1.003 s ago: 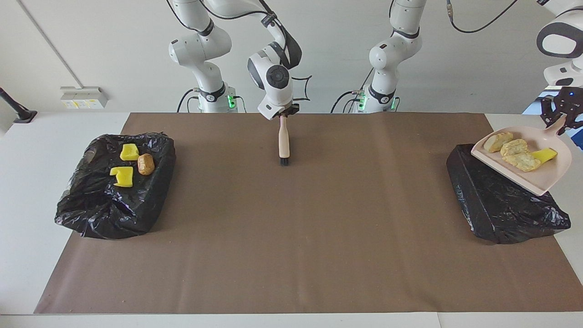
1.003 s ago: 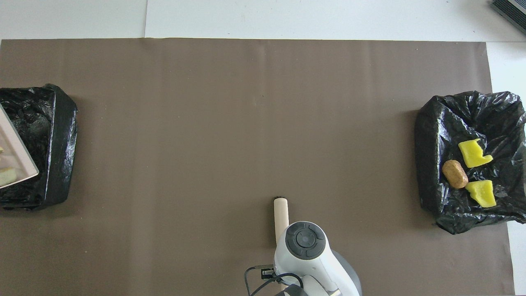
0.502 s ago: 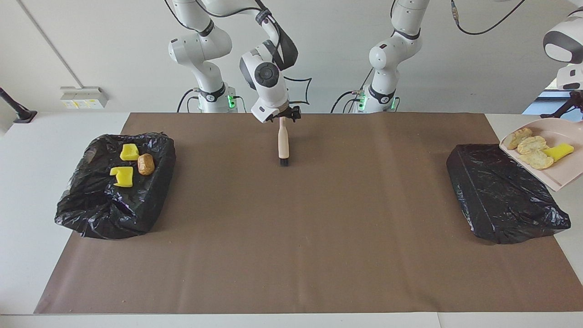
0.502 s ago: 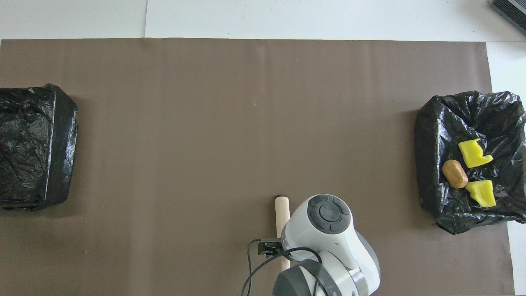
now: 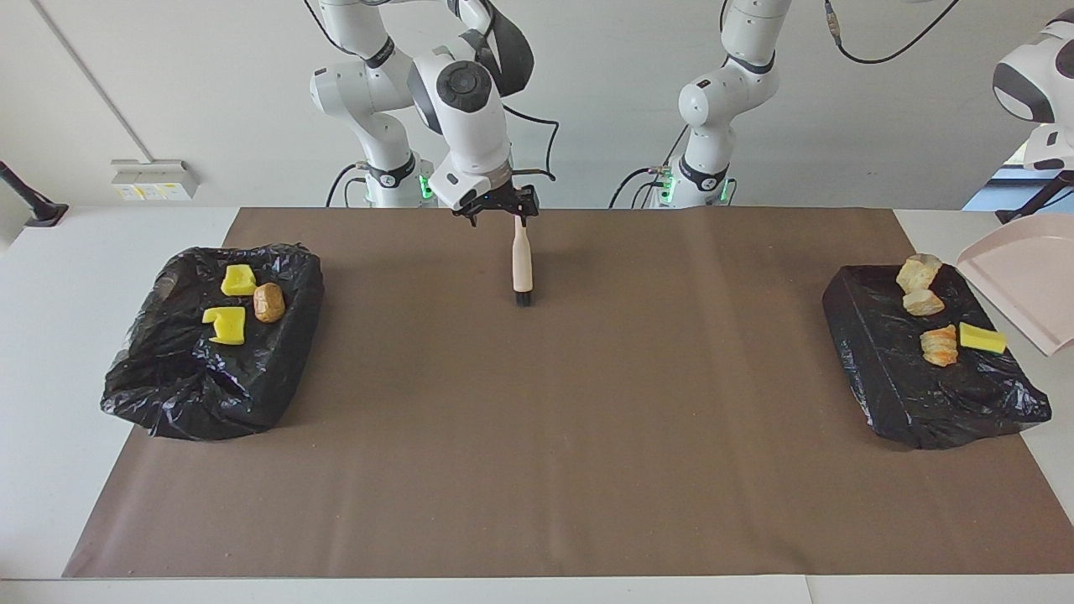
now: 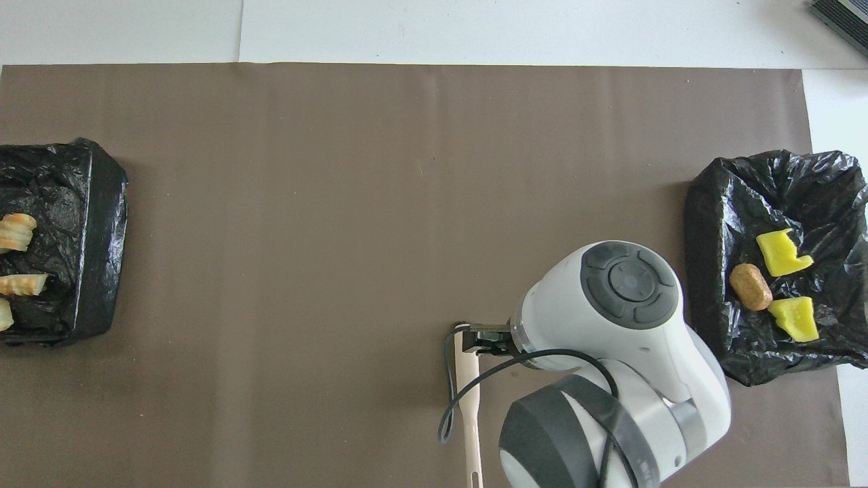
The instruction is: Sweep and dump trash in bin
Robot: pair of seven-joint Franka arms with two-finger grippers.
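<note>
Trash (image 5: pixel 938 346) in both bin bags (image 5: pixel 931 369), left pincer clamped on dustpan (image 5: pixel 1019 277), right pincer (image 5: pixel 495 210) apart.

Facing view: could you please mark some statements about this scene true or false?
The pink dustpan is empty. True.
The bin at the left arm's end holds four scraps. True.
The brush lies in a bin. False: it lies on the brown mat between the bins.
The bin at the right arm's end is empty. False: it holds three scraps.
The right pincer is over the dustpan. False: it is above the brush's handle.
</note>
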